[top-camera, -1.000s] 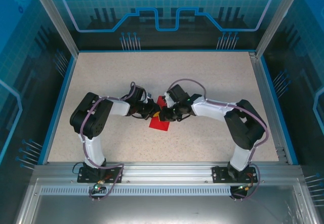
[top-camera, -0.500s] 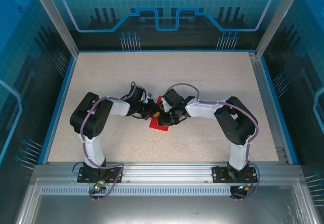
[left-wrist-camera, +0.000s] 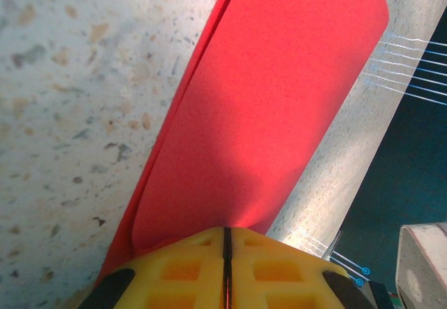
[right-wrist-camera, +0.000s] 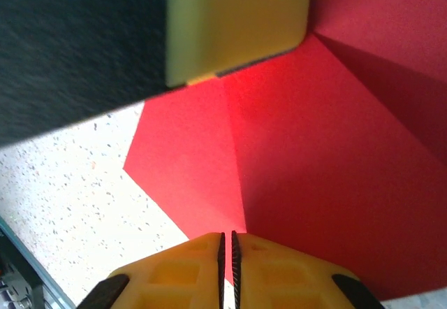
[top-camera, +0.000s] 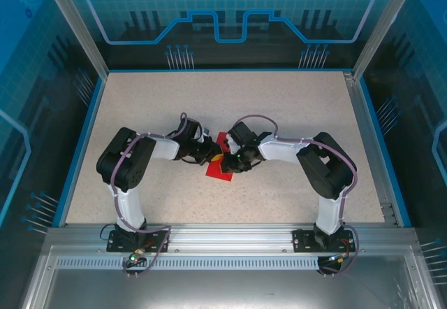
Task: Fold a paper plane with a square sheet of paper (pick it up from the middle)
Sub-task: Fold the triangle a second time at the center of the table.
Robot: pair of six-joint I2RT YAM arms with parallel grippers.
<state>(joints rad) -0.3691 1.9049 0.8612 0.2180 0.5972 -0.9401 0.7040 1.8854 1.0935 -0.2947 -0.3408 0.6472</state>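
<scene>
Both arms bend inward & meet over the red paper sheet [top-camera: 219, 171], approx mid-counter, a bit toward the near edge. L gripper [top-camera: 213, 157] comes in from the left side, R gripper [top-camera: 228, 162] from the right, tips almost touching each other.

L wrist view: yellow pads [left-wrist-camera: 181, 274] pressed together, clamped on the sheet's end. Sheet runs away from them as a long folded strip, doubled layers showing along its left edge, w/ speckled counter [left-wrist-camera: 70, 78] beside it.

R wrist view: pads [right-wrist-camera: 279, 274] closed to a hairline slit, over the sheet at a crease. Far part of the sheet bends upward, in shade. L gripper's yellow pad [right-wrist-camera: 237, 22] sits at the sheet's left side.
</scene>
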